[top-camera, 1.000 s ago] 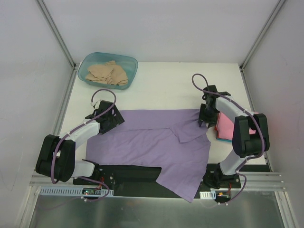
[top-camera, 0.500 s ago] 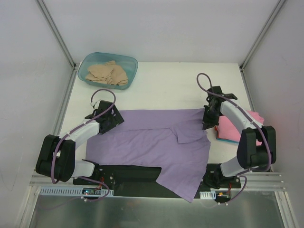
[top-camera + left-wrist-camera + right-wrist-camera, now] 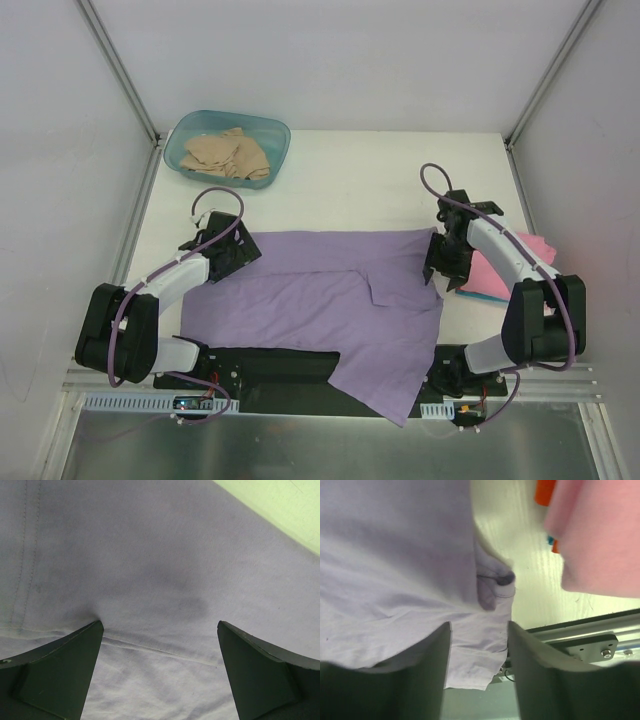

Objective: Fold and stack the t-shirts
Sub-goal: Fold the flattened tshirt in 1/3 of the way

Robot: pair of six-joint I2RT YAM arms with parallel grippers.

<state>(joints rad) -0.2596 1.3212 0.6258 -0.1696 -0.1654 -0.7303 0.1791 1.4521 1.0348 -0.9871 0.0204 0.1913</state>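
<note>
From above, the lavender purple cloth t-shirt [image 3: 330, 300] lies spread mid-bench, its hem spilling at six o'clock; a folded pink cloth t-shirt [image 3: 497, 272] lies at three o'clock. The left wrist view shows the left gripper [image 3: 160, 672] wide over purple cloth. The right wrist view shows the right gripper [image 3: 479, 667] half-open astride the sleeve edge. Folding seems underway; next, pinch that edge.

table [image 3: 350, 180]: white | on it: lavender t-shirt [image 3: 310, 300], pink t-shirt [image 3: 495, 275], teal tub [image 3: 275, 135]

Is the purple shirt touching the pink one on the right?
Apart. In the right wrist view a strip of bare table separates the purple shirt from the pink shirt.
</note>
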